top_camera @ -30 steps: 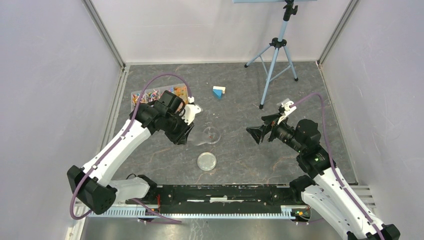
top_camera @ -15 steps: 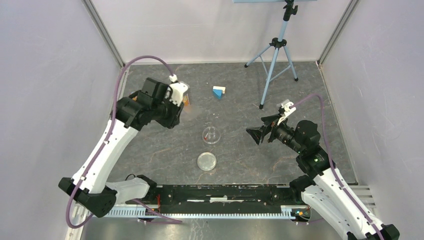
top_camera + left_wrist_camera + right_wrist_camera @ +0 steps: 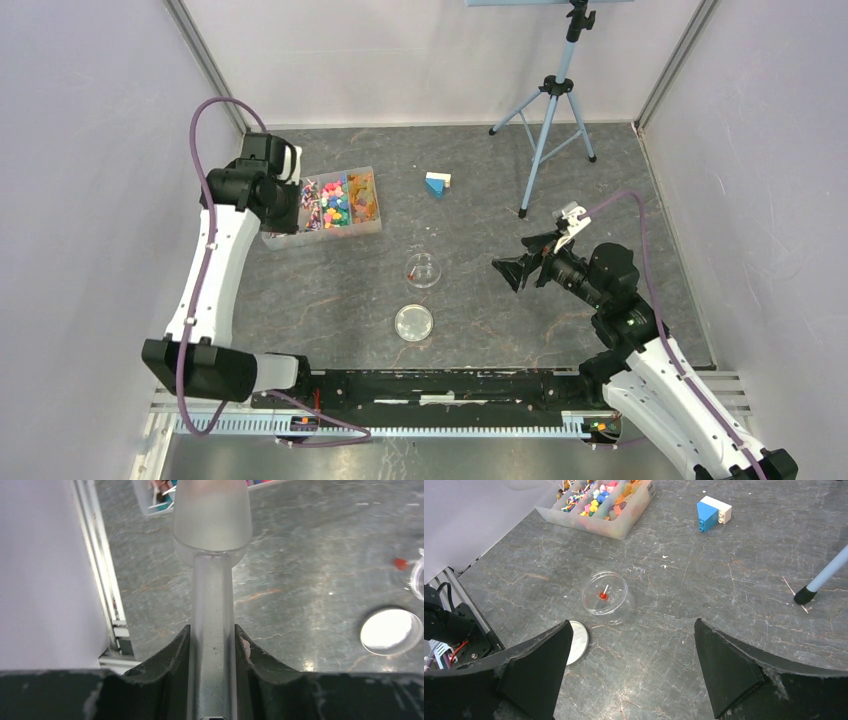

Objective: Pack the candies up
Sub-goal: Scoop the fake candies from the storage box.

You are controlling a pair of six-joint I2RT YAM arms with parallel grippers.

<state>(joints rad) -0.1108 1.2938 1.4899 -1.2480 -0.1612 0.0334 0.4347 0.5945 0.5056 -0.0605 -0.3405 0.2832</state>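
Observation:
The candies lie sorted by kind in a clear compartment tray at the back left; they also show in the right wrist view. My left gripper hangs at the tray's left end, shut on the handle of a frosted plastic scoop whose bowl looks empty. A clear round jar stands mid-table with one red candy inside. Its lid lies flat in front of it. My right gripper is open and empty, to the right of the jar.
A blue-and-white block lies behind the jar. A tripod stands at the back right, one leg tip near my right gripper. The enclosure's left wall and rail are close to my left gripper.
My left arm has swung with the scoop from beside the jar back and left to the tray's left end, uncovering the tray. The right arm has not moved.

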